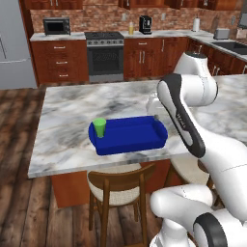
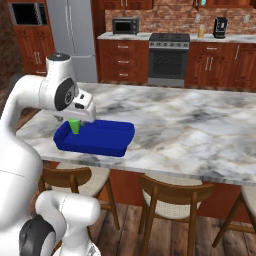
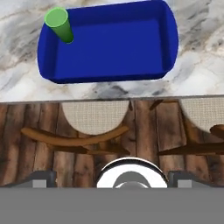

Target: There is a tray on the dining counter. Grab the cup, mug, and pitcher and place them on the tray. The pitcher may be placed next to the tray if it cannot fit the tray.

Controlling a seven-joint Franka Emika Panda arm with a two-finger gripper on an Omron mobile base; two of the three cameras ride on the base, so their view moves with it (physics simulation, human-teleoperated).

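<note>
The blue tray (image 1: 140,137) lies on the dining counter (image 1: 72,111) near its front edge. The green cup (image 1: 100,127) stands upright inside the tray at its left end, also seen from above as the cup (image 3: 60,24) in the tray (image 3: 113,48). My gripper (image 3: 113,178) hangs high above the counter's front edge, in line with the tray's middle, open with nothing between its fingertips (image 3: 43,178). The mug is out of view. A slim orange-yellow vessel (image 1: 130,28) that looks like the pitcher stands on the far worktop beside the coffee machine.
Wooden stools (image 1: 118,185) with woven seats stand tucked under the counter's front edge. Across the room are a stove (image 1: 104,55), a microwave (image 1: 56,25), a sink (image 1: 235,46) and a fridge (image 1: 12,43). Bare marble stretches right of the tray (image 2: 200,125).
</note>
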